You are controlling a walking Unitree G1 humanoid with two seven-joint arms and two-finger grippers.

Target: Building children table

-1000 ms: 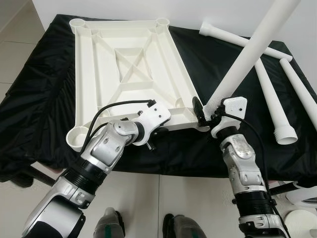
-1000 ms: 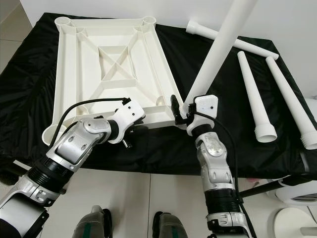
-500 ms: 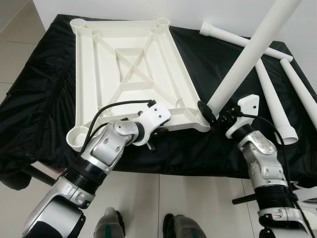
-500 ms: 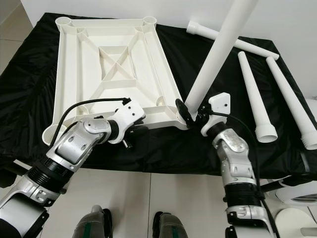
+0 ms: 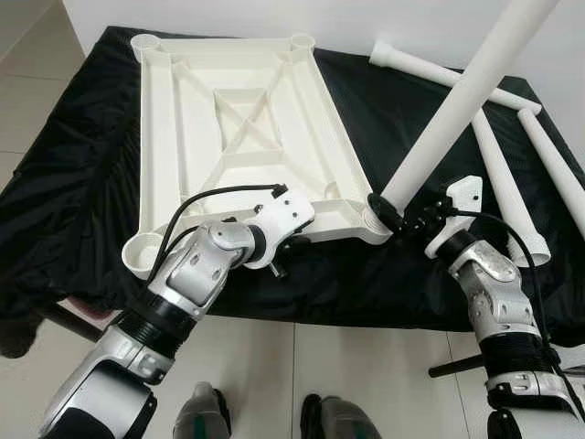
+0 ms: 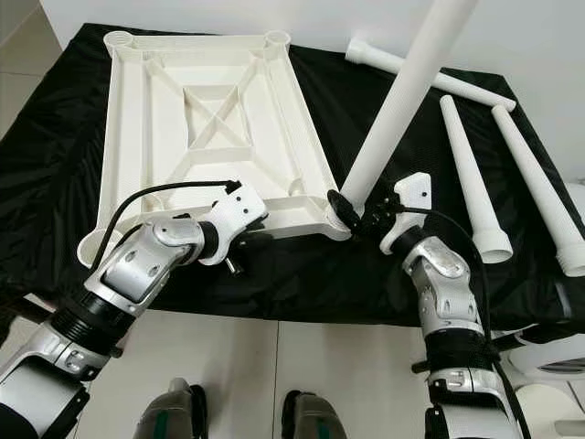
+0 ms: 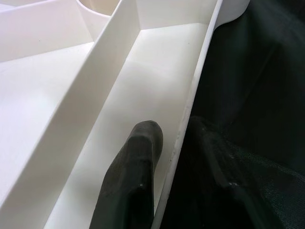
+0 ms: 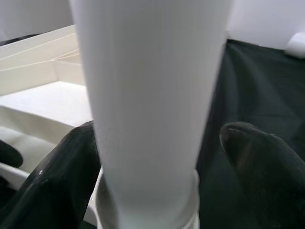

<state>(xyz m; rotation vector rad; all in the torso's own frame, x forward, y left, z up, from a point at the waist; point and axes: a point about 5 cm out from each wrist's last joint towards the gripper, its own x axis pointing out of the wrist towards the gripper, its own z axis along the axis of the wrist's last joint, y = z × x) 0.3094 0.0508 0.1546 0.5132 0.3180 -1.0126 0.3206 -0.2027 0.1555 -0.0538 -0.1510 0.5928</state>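
The white tabletop lies upside down on the black cloth. A white leg stands in its near right corner socket, leaning up to the right. My right gripper is open around the base of the leg. In the right wrist view one finger touches the leg, and the other finger stands apart from it. My left gripper is shut on the tabletop's near rim, with one finger inside the channel. Its other finger is hidden below the rim.
Three loose white legs lie on the cloth to the right. Open sockets sit at the near left corner and both far corners. The black cloth drapes over the front edge above tiled floor.
My right arm has drawn back to the right and its fingers have loosened from the leg's base. The leg stays in the socket. The left gripper has not moved.
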